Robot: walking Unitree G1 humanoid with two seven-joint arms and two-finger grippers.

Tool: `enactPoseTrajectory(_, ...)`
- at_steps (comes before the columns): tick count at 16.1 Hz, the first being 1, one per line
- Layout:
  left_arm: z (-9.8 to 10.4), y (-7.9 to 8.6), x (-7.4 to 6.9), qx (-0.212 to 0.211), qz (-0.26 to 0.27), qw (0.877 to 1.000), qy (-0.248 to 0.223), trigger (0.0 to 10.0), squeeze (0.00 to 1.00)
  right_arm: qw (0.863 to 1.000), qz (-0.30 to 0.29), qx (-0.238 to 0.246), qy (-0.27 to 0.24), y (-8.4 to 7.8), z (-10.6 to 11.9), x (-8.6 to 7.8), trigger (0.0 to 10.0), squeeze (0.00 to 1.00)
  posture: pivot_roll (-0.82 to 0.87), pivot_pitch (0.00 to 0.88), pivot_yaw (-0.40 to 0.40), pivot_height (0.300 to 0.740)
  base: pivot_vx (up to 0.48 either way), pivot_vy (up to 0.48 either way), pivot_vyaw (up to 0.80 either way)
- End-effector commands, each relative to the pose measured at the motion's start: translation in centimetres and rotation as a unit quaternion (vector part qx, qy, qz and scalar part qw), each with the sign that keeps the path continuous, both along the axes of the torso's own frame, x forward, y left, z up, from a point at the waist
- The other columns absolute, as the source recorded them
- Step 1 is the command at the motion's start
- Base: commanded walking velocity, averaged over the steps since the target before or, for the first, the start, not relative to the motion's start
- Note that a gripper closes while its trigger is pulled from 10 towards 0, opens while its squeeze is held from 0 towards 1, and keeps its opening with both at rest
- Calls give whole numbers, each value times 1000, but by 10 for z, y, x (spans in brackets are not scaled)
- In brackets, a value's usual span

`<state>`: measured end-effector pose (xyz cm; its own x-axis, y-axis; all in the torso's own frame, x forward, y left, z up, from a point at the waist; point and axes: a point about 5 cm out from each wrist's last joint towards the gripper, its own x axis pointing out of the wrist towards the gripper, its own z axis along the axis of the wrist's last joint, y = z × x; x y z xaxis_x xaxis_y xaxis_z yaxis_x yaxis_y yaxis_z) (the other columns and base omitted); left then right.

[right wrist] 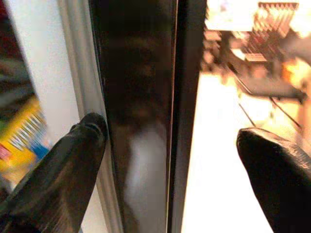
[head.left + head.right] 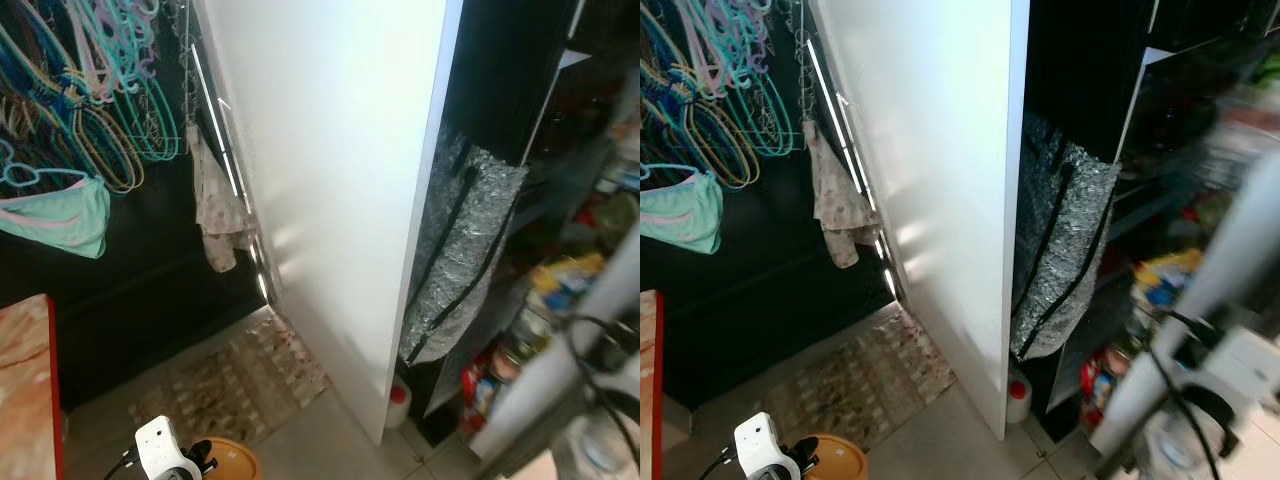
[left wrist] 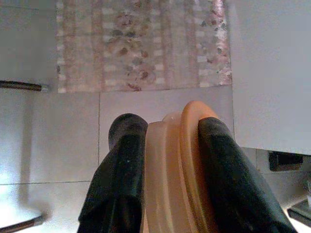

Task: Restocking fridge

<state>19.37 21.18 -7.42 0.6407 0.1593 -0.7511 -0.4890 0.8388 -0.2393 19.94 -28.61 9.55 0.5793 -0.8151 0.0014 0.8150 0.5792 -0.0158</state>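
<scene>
My left gripper (image 3: 167, 132) is shut on a translucent container with an orange lid (image 3: 190, 160), held low over the tiled floor. Its lid (image 2: 228, 463) shows at the bottom beside my left wrist (image 2: 165, 450). A tall white fridge panel (image 2: 330, 200) stands in front of me. To its right are dark shelves with blurred packets and jars (image 2: 565, 280). My right arm (image 2: 590, 320) reaches toward them, blurred. My right gripper (image 1: 175, 141) is open, its fingers (image 1: 80, 145) on either side of a dark glossy door edge (image 1: 141, 111).
A silver insulated bag (image 2: 460, 250) hangs beside the white panel. A patterned rug (image 2: 235, 380) lies on the floor. Coloured hangers (image 2: 90, 90) and cloths hang at the left. A red-edged table (image 2: 28, 390) is at the near left. A white bottle (image 2: 398, 405) stands on the floor.
</scene>
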Motion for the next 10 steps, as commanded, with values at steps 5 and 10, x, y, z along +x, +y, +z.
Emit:
enactPoseTrajectory(5, -2, 2, -4, 9, -21, 1000, 15, 10000, 0, 989, 6, 96, 113, -13, -57, -16, 10000, 0, -190, 0, 123, 740, 0, 0, 0)
enactPoseTrajectory(10, 0, -2, 2, 2, -11, 1000, 5, 10000, 0, 926, 191, 157, 284, -6, -135, -18, 10000, 0, -214, 0, 114, 740, 0, 0, 0)
